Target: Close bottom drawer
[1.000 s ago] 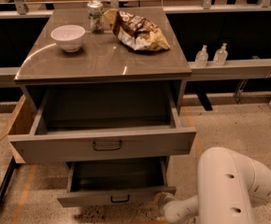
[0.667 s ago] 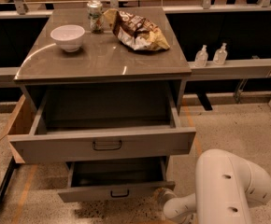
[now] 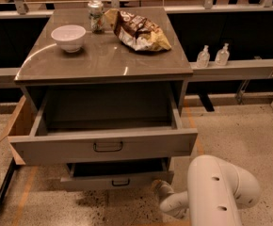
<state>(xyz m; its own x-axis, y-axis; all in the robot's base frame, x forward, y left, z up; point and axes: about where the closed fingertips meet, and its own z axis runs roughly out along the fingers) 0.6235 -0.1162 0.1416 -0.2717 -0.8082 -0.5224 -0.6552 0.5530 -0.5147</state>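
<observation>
The bottom drawer (image 3: 116, 181) is the narrower grey drawer with a low front panel and a small dark bail handle (image 3: 120, 182). It sticks out only a short way under the wide upper drawer (image 3: 103, 147), which stands pulled far out. My gripper (image 3: 158, 187) is low, at the bottom drawer's right front corner, at the end of the white arm (image 3: 219, 192). It looks to touch the front panel.
The grey cabinet top (image 3: 127, 55) holds a white bowl (image 3: 68, 36), a can (image 3: 96, 16) and a chip bag (image 3: 137, 30). Two small bottles (image 3: 212, 55) stand on a ledge to the right. A wooden panel (image 3: 20, 126) leans at the cabinet's left.
The bottom drawer has slid further in under the upper drawer. My gripper and arm have followed it toward the cabinet.
</observation>
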